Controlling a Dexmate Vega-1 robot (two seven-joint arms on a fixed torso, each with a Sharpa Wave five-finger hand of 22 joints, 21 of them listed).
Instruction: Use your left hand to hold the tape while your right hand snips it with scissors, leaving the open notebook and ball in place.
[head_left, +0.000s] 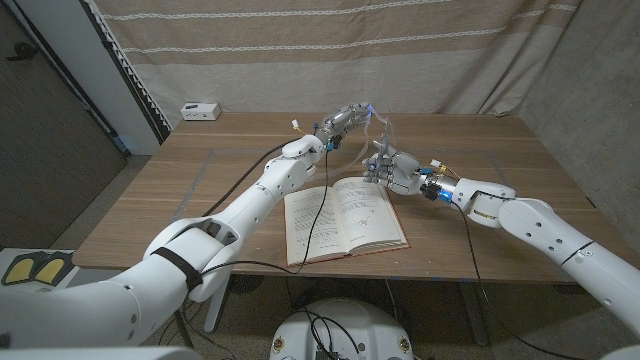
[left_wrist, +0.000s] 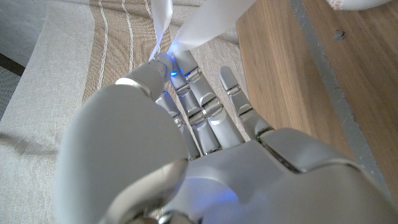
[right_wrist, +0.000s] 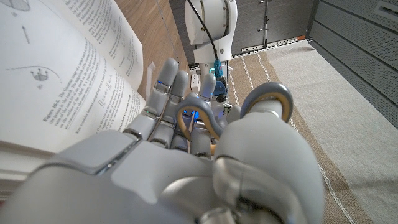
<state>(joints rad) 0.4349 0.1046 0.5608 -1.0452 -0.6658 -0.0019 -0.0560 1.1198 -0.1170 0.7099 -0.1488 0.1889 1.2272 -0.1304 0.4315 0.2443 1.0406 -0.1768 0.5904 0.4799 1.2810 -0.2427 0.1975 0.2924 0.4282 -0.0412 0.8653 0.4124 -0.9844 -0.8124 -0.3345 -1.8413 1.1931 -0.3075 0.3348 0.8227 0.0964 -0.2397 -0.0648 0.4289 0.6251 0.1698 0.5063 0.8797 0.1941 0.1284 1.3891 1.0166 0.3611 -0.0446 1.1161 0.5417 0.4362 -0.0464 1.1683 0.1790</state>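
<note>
- Open notebook lies nearest, pages up on the wooden table.
- Right hand, above the notebook's far edge, grips scissors.
- Left hand, beyond the notebook, pinches the tape, whose strip hangs towards the scissors, just beside them.

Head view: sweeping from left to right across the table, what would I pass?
Small white box → left hand pinching the tape → open notebook → right hand with scissors.

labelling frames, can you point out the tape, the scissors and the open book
tape (left_wrist: 208, 22), left wrist view, on the white strip.
scissors (right_wrist: 198, 117), right wrist view, on a handle loop.
open book (head_left: 352, 215), head view, on its right page.
</note>
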